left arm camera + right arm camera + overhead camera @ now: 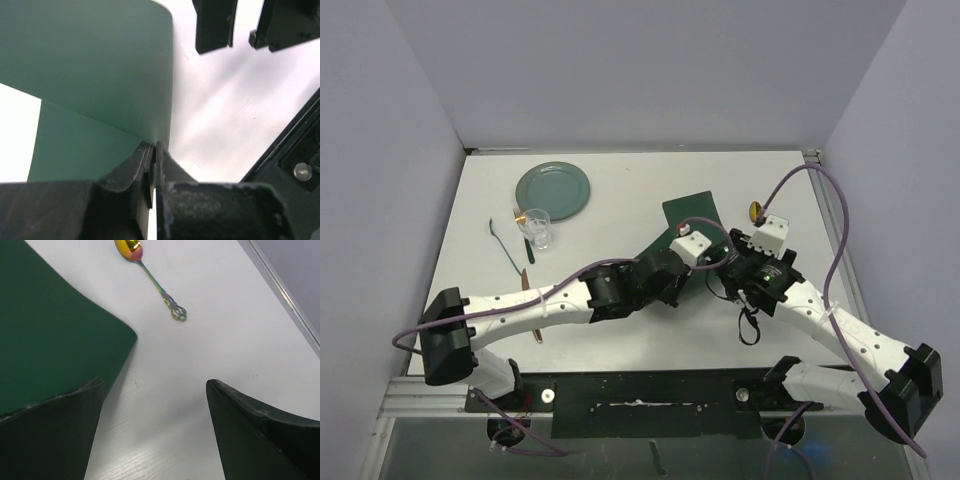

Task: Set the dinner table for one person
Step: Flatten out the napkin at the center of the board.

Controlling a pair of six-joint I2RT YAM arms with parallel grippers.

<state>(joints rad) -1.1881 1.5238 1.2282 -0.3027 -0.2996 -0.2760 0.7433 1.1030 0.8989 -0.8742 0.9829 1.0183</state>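
The white counter (630,190) fills the middle of the top view, running from the arms' bases at the near edge to the far wall, with a metal rail along its right side. A dark green placemat (692,215) lies a little right of centre, set at an angle. The left gripper (154,150) is pinched tight on the placemat's near edge, the thin sheet caught between the two fingers. In the left wrist view the sheet rises off the counter there and curves up and away. The right gripper (155,384) sits just to the right of the placemat with its fingers spread wide. Only bare counter lies between them and it holds nothing, while its left finger (55,430) stands right beside the placemat's rounded corner. Beyond it, a gold spoon (150,275) with an ornate handle lies on the counter, to the right of the placemat and apart from it. At far left is a round grey-green plate (553,190), its whole face showing. Just near and left of the plate stands a clear glass (537,228); whether anything is in it cannot be told. A few utensils lie around the glass, among them a bluish spoon (503,240) to its left.
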